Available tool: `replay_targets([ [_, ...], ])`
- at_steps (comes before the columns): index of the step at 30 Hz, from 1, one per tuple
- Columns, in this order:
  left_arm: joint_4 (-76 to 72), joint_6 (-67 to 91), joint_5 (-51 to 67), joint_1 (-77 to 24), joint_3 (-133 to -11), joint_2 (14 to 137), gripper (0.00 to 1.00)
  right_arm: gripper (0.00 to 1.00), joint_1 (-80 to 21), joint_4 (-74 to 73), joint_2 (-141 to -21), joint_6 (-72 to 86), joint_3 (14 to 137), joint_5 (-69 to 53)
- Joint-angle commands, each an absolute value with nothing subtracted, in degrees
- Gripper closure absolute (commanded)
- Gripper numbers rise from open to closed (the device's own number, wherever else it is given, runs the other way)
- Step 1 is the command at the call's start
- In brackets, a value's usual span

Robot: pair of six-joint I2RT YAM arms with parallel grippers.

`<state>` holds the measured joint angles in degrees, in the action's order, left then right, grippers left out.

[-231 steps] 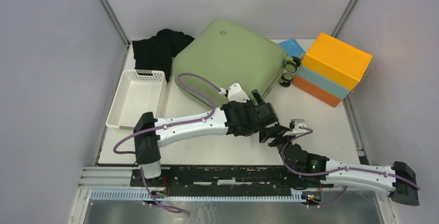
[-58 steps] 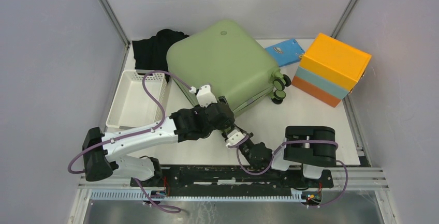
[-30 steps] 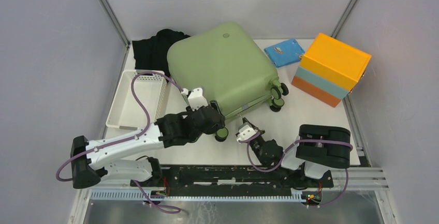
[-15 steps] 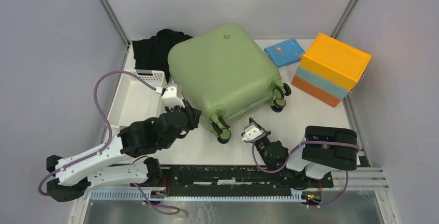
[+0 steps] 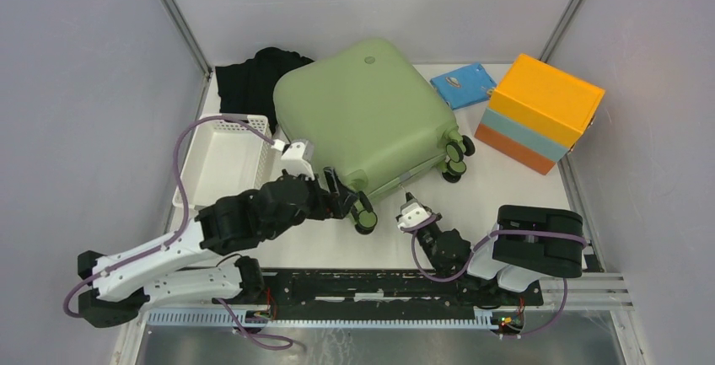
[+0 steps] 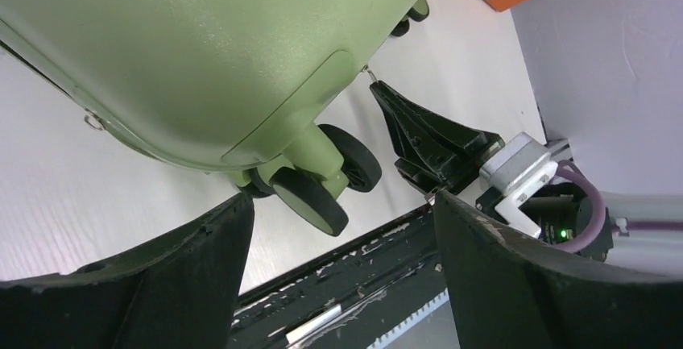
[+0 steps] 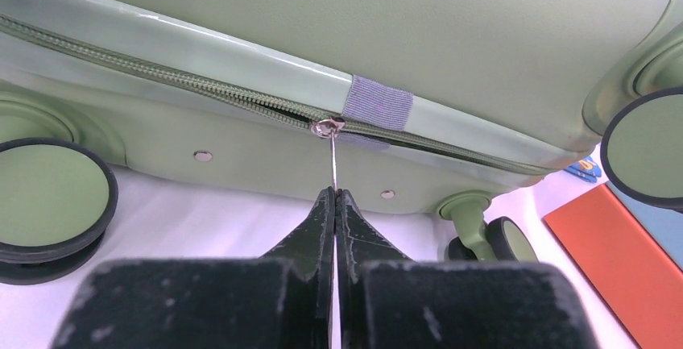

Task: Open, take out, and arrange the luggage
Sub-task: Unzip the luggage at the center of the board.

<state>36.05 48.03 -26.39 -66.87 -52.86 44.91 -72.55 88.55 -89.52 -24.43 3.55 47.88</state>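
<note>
Right wrist view: my right gripper (image 7: 333,197) is pinched tight on the thin metal zip pull (image 7: 332,159) of the sage-green suitcase (image 7: 451,35) at 12 o'clock. My left gripper (image 6: 338,204) gapes wide, holding nothing, a wheel (image 6: 310,200) just ahead. The suitcase lies flat mid-table, wheels toward 5 o'clock.

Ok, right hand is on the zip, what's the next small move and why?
Probably bring the left hand in closer to the suitcase while the right hand keeps still, since it is shut on the zipper pull and the luggage looks closed. The open left hand sits at the wheeled corner, placed to steady it.
</note>
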Motion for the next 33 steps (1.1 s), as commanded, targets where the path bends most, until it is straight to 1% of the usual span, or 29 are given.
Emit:
replay_targets([
  [1, 40.75, 58.5, -27.5, -67.21, -58.46, 51.42, 0.11, 1.0, -71.89, 109.05, -89.93, -22.64, 2.02, 52.38],
  [5, 52.17, 70.24, -34.29, -67.86, -64.21, 59.18, 0.1, 1.0, -71.89, 109.03, -90.24, -22.0, 1.76, 52.63],
  [8, 58.23, 76.0, -36.64, -68.56, -67.79, 64.29, 0.1, 1.0, -71.9, 109.35, -90.48, -21.8, 1.58, 52.51],
  [15, 58.52, 80.52, -36.89, -69.67, -71.22, 71.93, 0.13, 1.0, -71.87, 110.57, -91.23, -21.45, 1.14, 52.27],
  [20, 56.96, 82.48, -37.29, -70.35, -71.69, 74.22, 0.22, 1.0, -71.89, 110.73, -91.39, -21.36, 1.05, 52.03],
  [24, 55.51, 83.14, -36.96, -70.45, -71.28, 75.24, 0.24, 1.0, -71.94, 111.5, -91.61, -21.02, 0.89, 51.94],
  [31, 54.38, 82.67, -36.91, -70.4, -70.53, 76.91, 0.33, 1.0, -71.89, 111.97, -91.59, -21.68, 0.61, 52.18],
  [33, 54.33, 82.18, -37.4, -70.46, -70.49, 77.15, 0.41, 1.0, -71.87, 111.97, -91.61, -22.45, 0.7, 52.6],
])
